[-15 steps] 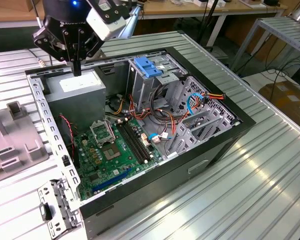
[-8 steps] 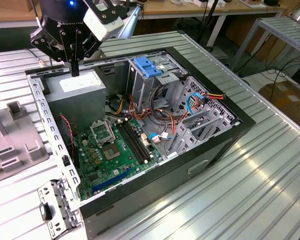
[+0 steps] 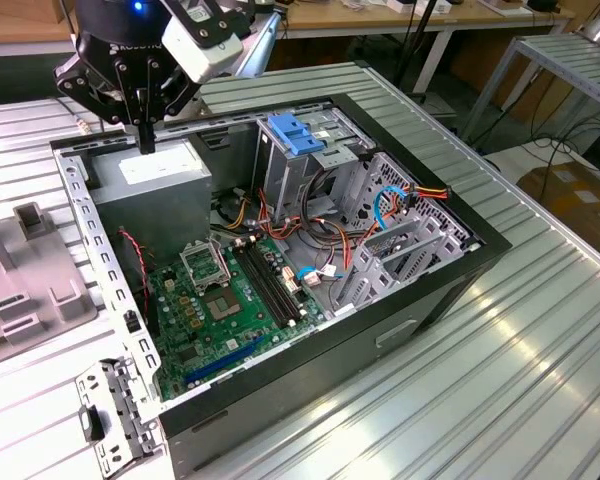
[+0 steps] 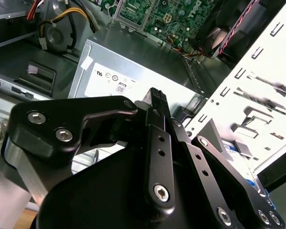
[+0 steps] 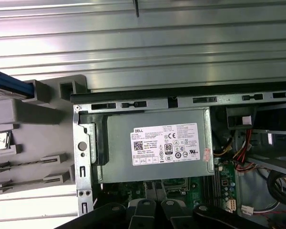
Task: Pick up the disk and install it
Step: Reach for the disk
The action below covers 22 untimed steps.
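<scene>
Hovering gripper [image 3: 145, 138]: seen at the upper left of the exterior view, its fingers pressed together with nothing between them, hung just above the grey box.
Grey box [image 5: 152, 143]: a plain sheet-metal block with a white sticker, fixed in a corner of the open computer case [image 3: 460, 255]; it is judged not to be the thing sought.
Grey holder [image 3: 30, 265]: matt moulded plastic with slots and ribs, set outside the case at the exterior view's left, apparently so that parts are offered for grasping.
Disk [image 5: 5, 85]: shown in the first wrist view as a bright blue plastic edge at that holder, well apart from the gripper.
Drive cage [image 3: 325, 165]: perforated steel under a light-blue ridged latch [image 3: 290, 132], at the upper middle of the exterior view.
</scene>
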Each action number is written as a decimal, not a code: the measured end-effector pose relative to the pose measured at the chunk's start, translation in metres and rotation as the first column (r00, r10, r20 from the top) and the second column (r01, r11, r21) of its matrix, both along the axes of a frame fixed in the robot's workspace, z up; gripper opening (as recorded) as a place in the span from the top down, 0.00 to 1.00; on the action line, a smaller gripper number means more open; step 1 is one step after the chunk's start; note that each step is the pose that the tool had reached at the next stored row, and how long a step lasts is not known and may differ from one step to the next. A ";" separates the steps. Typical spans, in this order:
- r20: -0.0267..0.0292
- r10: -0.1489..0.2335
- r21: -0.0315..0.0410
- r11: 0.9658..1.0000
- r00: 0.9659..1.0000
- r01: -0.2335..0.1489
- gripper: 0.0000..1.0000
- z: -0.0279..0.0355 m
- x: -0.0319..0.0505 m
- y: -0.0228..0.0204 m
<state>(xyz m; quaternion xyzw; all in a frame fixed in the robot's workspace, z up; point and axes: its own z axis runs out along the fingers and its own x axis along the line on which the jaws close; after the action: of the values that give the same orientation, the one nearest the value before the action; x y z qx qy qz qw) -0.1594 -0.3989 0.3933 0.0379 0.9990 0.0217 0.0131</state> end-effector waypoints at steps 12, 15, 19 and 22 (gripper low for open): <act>0.000 0.000 0.000 1.000 1.000 0.000 0.89 0.0000 -0.0074 0.0000; 0.000 0.000 0.000 1.000 1.000 0.000 0.89 0.0000 -0.0086 0.0000; 0.000 0.000 0.000 1.000 1.000 0.000 0.89 0.0000 -0.0107 0.0000; 0.000 0.000 0.000 1.000 1.000 0.000 0.89 0.0000 -0.0121 0.0000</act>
<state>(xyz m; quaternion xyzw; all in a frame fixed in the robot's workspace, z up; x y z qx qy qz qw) -0.1715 -0.3989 0.3933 0.0378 0.9990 0.0217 0.0131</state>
